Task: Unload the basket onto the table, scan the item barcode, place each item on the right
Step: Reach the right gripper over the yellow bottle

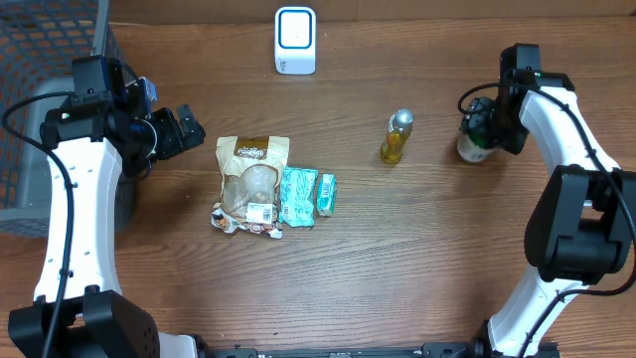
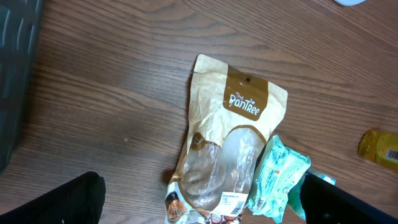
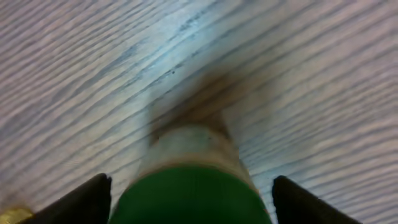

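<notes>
A jar with a green lid stands on the wooden table at the right. My right gripper hangs over it, open. In the right wrist view the green lid fills the space between the two fingers, with a gap of table showing on each side. No barcode shows on the jar. The white scanner stands at the back centre. My left gripper is open above the table at the left, nothing between its fingers.
A brown pouch lies mid-table with a barcode label at its lower end. Two teal packets lie against its right side. A yellow bottle stands left of the jar. A dark mesh basket sits at the far left.
</notes>
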